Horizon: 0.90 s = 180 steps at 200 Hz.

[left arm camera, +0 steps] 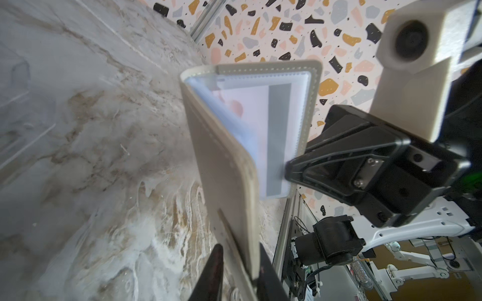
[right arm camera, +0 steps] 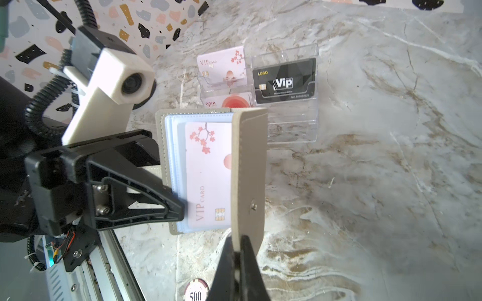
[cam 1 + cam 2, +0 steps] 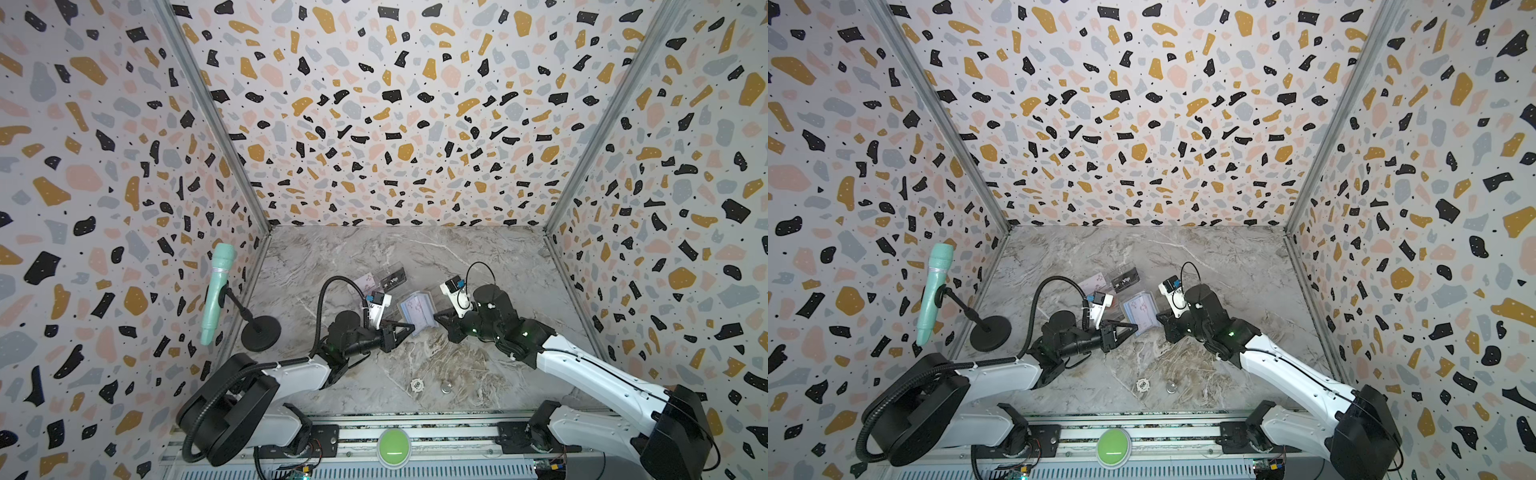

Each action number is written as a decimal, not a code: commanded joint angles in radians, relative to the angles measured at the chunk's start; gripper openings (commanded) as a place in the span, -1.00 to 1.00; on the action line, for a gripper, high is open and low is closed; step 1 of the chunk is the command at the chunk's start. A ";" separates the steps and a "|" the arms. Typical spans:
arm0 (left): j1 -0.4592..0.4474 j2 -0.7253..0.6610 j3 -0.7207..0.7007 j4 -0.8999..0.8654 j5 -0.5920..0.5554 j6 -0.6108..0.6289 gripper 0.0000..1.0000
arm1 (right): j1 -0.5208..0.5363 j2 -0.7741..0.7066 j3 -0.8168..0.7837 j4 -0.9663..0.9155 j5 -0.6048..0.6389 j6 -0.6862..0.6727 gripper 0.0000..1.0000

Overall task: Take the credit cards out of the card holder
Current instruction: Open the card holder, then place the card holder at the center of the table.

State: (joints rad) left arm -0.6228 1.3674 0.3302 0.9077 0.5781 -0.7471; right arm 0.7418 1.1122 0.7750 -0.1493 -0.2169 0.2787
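Microphone [image 3: 216, 291], mint green on a black stand, stood well to the left of the card holder [image 3: 417, 311]. Just left of the card holder, the left end effector [image 3: 410, 328] had its fingers drawn narrow on either side of the holder's left cover, not yet closed on it, as the left wrist view showed. Behind the card holder and a little to its left sat a clear tray [image 2: 292, 125] holding a pink-white card [image 2: 221, 67], a red-circle card [image 2: 229, 101] and a black Vip card [image 2: 285, 80]. The card holder itself was spread open like a book over the middle of the marbled tabletop [image 3: 478, 257], pale blue sleeves showing, with a blossom card [image 2: 208, 172] in the top sleeve. Nearer the robot's base than the card holder lay a poker chip [image 3: 417, 385] and a small silver disc [image 3: 446, 388], the disc more toward the holder's right side. At the card holder's right edge the right end effector [image 3: 436, 318] was clamped tight on the raised right cover.
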 commanded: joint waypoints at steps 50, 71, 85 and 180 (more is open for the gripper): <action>-0.005 0.178 -0.041 0.118 -0.007 0.001 -0.50 | 0.036 0.103 -0.026 -0.044 0.002 0.102 -1.00; -0.008 0.232 -0.037 0.155 -0.001 -0.011 -0.44 | 0.041 0.149 -0.017 -0.049 0.022 0.114 -1.00; -0.008 0.253 -0.039 0.164 -0.008 -0.013 -0.40 | 0.042 0.175 -0.007 -0.062 0.043 0.122 -1.00; -0.096 0.020 0.066 -0.341 -0.344 0.211 -0.19 | 0.044 0.287 0.069 -0.135 0.142 0.166 -1.00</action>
State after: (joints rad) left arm -0.6823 1.4708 0.3393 0.7143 0.3817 -0.6350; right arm 0.7799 1.3979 0.7967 -0.2436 -0.1184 0.4229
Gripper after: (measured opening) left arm 0.409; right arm 0.054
